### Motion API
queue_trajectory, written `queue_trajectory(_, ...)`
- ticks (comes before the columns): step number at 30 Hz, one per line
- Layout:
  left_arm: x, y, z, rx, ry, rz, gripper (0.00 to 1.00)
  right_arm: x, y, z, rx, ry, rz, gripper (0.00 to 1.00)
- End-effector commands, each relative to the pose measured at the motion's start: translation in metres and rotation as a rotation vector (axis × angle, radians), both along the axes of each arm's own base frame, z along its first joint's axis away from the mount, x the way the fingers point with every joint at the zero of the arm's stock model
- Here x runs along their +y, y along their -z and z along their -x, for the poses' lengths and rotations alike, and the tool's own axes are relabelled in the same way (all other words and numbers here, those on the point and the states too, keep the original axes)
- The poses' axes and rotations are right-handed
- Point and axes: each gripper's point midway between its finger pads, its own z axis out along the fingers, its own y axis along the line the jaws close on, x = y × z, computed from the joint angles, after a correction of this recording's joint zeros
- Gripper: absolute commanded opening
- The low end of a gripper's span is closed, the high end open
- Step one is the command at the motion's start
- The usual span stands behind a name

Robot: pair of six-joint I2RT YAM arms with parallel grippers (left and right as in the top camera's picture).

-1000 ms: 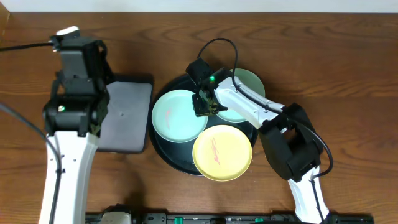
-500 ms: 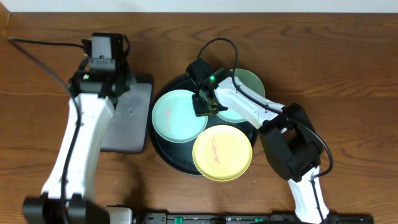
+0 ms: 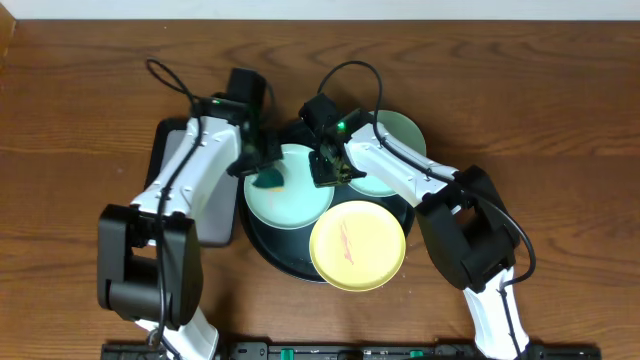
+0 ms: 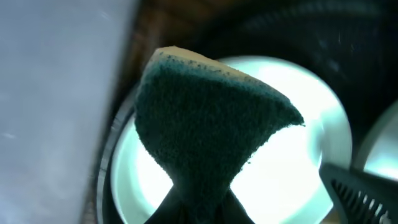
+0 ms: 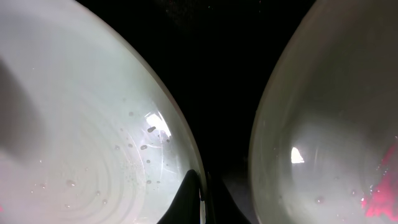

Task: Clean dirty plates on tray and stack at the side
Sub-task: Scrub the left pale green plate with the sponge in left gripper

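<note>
— What crowds the black tray (image 3: 268,243)?
— A grey tray (image 3: 220,210) lies just beside it on the wooden table (image 3: 560,120). The left gripper (image 3: 258,158), clamped on a green sponge (image 3: 268,181), hangs over the left mint plate (image 3: 298,200).
— And the right gripper (image 3: 328,172)?
— Pinched shut, tips at that plate's rim, between it and the right mint plate (image 3: 402,135).
— How do the plates lie?
— All flat, face up on the tray; the yellow plate (image 3: 357,245) overhangs its near rim.
</note>
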Motion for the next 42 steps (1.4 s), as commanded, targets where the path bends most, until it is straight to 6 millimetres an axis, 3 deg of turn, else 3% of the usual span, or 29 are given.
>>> queue_trajectory(1,-0.008,0.019,0.02,0.053,0.02,0.003,0.07,-0.007,0.006,-0.003,-0.018,-0.002,0.046,0.01)
queue_trajectory(7,-0.013,0.045,0.025,0.026,0.042,-0.004,0.07,-0.007,0.006,-0.003,-0.018,-0.002,0.047,0.01)
queue_trajectory(11,0.002,0.057,0.024,-0.002,-0.004,-0.079,0.07,-0.007,0.006,-0.003,-0.018,-0.002,0.047,0.01)
queue_trajectory(16,0.007,0.058,0.024,-0.002,-0.025,-0.078,0.07,-0.007,0.006,-0.003,-0.018,-0.002,0.046,0.01)
queue_trajectory(22,0.042,0.053,-0.003,-0.105,-0.168,-0.171,0.08,-0.008,0.006,-0.002,-0.014,-0.002,0.049,0.01)
queue_trajectory(26,0.042,0.045,-0.027,-0.202,-0.16,-0.151,0.07,-0.007,0.006,-0.002,-0.016,-0.002,0.048,0.01)
queue_trajectory(31,0.034,0.039,-0.041,-0.269,-0.119,-0.139,0.08,-0.007,0.006,-0.002,-0.015,-0.003,0.049,0.01)
queue_trajectory(33,0.016,0.041,-0.036,-0.247,-0.035,-0.078,0.07,-0.007,0.006,-0.002,-0.015,-0.003,0.049,0.01)
queue_trajectory(35,-0.004,0.043,-0.027,-0.21,0.03,0.006,0.08,-0.007,0.006,-0.002,-0.015,-0.003,0.049,0.01)
queue_trajectory(38,-0.035,0.047,0.003,-0.094,0.101,0.14,0.07,-0.008,0.007,-0.002,-0.014,-0.002,0.049,0.01)
queue_trajectory(42,-0.054,0.051,0.035,0.021,0.154,0.172,0.07,-0.008,0.007,-0.001,-0.014,-0.002,0.05,0.01)
